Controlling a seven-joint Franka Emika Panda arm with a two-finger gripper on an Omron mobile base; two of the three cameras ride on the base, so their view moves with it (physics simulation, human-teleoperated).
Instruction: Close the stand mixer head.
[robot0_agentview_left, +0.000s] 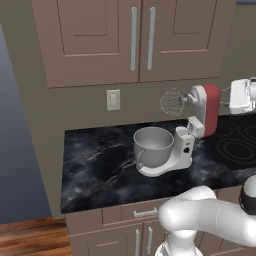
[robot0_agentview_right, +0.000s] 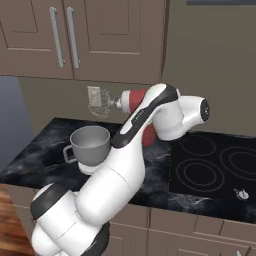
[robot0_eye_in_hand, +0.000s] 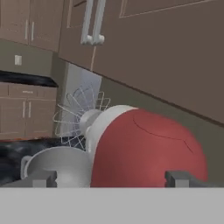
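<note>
kitchen | brown wall cabinets (robot0_agentview_left: 135, 35) | black marble counter (robot0_agentview_left: 100, 165) | cooktop (robot0_agentview_right: 215, 165) | stand mixer (robot0_agentview_left: 192, 130)

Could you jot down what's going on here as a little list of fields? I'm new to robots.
mixer head: dark red, tilted up and back, not yet closed
whisk: on the head's front end, raised above the bowl
bowl: steel, on the white mixer base
gripper: fingertips apart, right behind the head's rounded rear
counter: black marble
stovetop: to the mixer's right
</note>
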